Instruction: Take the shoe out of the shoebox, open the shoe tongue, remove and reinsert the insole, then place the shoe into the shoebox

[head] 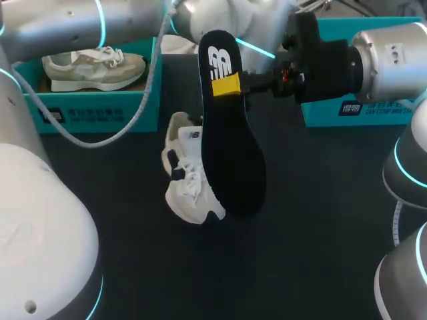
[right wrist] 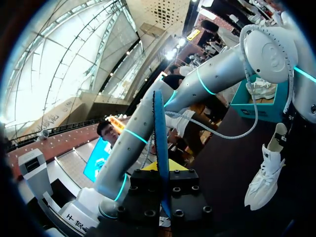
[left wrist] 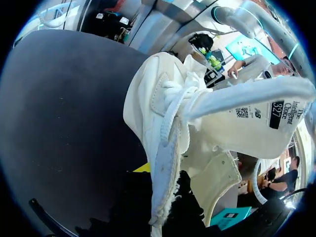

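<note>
My right gripper (head: pixel 227 87) is shut on the heel end of a black insole (head: pixel 230 153), which hangs lengthwise above the middle of the table. In the right wrist view the insole (right wrist: pixel 160 143) shows edge-on between the fingers of the right gripper (right wrist: pixel 162 170). Behind the insole hangs a white shoe (head: pixel 190 177), toe down. My left gripper (left wrist: pixel 158 182) is shut on the shoe's collar edge (left wrist: pixel 163 153), and the tongue (left wrist: pixel 247 118) is folded outward. The right wrist view also shows the shoe (right wrist: pixel 266 170) dangling under the left arm.
A teal shoebox (head: pixel 87 113) at the back left holds a second, beige shoe (head: pixel 93 67). Another teal box part (head: pixel 353 107) lies at the back right under my right arm. The dark tabletop (head: pixel 300 233) stretches in front.
</note>
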Action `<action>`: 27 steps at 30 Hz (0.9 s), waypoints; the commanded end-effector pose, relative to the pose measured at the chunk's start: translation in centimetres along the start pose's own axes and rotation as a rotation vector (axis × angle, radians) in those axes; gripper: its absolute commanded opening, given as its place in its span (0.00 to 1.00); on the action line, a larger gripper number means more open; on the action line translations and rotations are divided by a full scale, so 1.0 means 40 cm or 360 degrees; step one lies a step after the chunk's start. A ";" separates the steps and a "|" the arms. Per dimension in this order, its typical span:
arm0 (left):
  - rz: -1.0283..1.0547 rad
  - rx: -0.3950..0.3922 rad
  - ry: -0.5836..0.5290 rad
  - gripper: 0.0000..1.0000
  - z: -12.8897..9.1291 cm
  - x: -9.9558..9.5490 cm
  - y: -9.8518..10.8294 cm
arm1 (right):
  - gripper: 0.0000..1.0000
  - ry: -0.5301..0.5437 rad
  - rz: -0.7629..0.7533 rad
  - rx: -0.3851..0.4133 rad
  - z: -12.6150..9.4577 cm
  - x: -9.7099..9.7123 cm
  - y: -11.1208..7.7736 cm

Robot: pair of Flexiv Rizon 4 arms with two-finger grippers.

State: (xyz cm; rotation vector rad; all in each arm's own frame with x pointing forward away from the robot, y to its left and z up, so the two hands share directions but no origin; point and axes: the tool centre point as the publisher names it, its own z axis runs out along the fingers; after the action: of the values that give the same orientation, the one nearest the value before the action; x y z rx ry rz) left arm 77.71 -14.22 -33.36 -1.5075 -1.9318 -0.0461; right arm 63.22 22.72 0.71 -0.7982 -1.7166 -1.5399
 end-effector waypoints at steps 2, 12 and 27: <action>0.0070 -0.0178 -0.0143 0.00 -0.003 -0.021 -0.012 | 0.00 -0.0006 0.0002 0.0000 0.007 0.000 0.000; 0.0110 -0.0368 -0.0252 0.00 0.002 -0.057 -0.019 | 0.00 -0.0006 0.0002 0.0000 0.007 0.000 0.000; 0.0200 -0.0428 -0.0246 0.00 0.071 -0.136 -0.054 | 0.00 -0.0006 0.0002 0.0000 0.007 0.000 0.000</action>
State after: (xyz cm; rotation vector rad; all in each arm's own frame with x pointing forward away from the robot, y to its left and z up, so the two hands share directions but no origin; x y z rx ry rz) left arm 75.11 -18.01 -37.10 -1.8650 -2.0051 -0.1333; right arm 63.22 22.71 0.71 -0.7983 -1.7166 -1.5399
